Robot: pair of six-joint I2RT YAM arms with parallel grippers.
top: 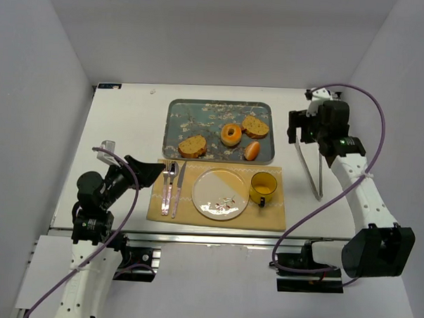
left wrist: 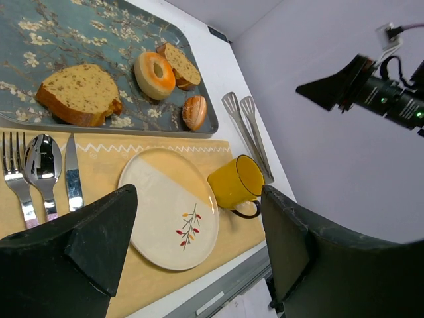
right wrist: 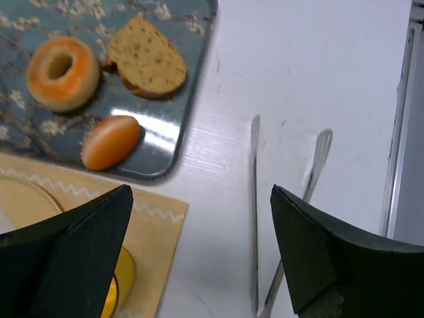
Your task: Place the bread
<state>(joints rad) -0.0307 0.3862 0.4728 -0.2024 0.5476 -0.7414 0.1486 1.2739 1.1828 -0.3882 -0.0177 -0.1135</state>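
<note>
1. The right tool hangs open and empty above the tongs, which lie on the worktop right of the tray.
2. The left tool is also open and empty, at the left edge of the placemat.
3. The bread lies flat in the tray's near-left part, apart from the doughnut, the small slice and the roll.
4. The plate sits on the placemat between the cutlery and the mug.
</note>
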